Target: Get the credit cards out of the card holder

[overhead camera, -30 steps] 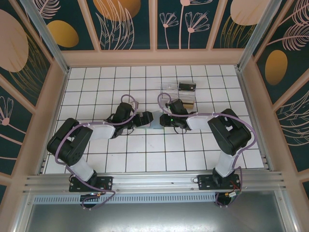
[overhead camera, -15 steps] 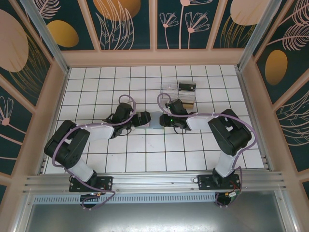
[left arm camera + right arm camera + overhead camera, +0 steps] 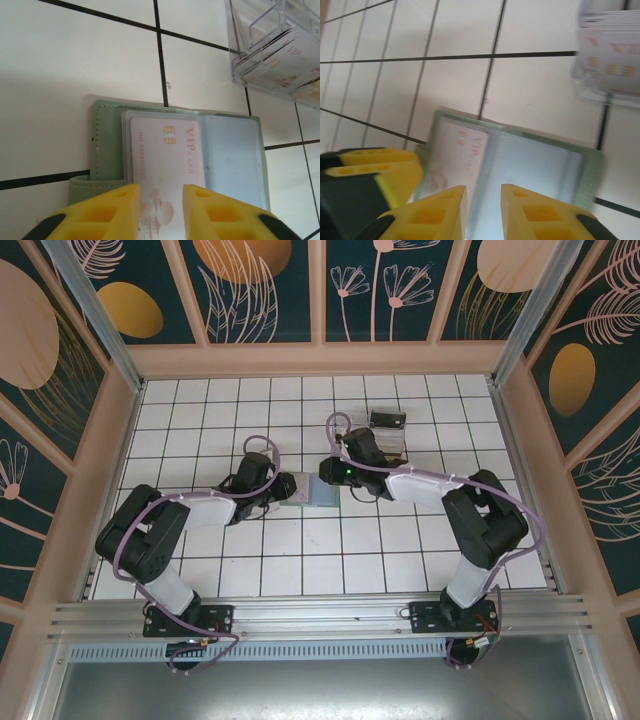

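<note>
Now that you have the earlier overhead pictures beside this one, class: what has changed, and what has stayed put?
The right gripper has drawn away from the card holder toward the clear tray, its arm stretching out. The left gripper has narrowed its jaws at the holder's left side. The holder, tray and small black box stayed put.

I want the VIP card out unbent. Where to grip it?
Probably the short end of the VIP card nearest the left gripper, from that side: it lies flat in a sleeve of the open card holder, that end by the jaws.
</note>
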Robot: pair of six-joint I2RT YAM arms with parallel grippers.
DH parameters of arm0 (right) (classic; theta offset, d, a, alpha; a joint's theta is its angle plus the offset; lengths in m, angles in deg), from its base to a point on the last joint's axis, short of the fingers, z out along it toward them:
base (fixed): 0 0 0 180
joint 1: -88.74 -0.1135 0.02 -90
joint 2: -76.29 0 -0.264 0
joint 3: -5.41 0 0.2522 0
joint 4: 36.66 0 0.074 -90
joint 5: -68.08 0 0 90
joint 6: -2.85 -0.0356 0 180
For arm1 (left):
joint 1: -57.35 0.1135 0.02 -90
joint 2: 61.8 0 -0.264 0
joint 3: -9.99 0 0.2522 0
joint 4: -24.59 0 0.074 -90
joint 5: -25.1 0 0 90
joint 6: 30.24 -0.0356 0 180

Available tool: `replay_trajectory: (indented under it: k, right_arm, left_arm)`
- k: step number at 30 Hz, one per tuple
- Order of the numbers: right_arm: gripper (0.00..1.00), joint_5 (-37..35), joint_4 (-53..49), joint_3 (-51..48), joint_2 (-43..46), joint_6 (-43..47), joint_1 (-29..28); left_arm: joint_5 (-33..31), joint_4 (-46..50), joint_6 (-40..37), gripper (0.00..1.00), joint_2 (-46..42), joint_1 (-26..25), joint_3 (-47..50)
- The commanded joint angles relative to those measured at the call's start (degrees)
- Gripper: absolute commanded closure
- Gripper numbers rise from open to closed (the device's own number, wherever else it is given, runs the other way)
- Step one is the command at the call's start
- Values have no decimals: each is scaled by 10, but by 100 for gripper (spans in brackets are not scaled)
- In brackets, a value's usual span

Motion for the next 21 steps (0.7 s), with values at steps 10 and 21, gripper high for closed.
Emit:
replay_trajectory:
  k: [10, 21]
  right_arm:
    - [82, 114, 38, 41, -86, -83, -5]
    - [80, 132, 35, 43, -122, -110, -4]
  left_arm:
    - [-3, -27, -14, 82, 26, 7, -1]
    - [-13, -21, -5, 88, 46, 7, 11]
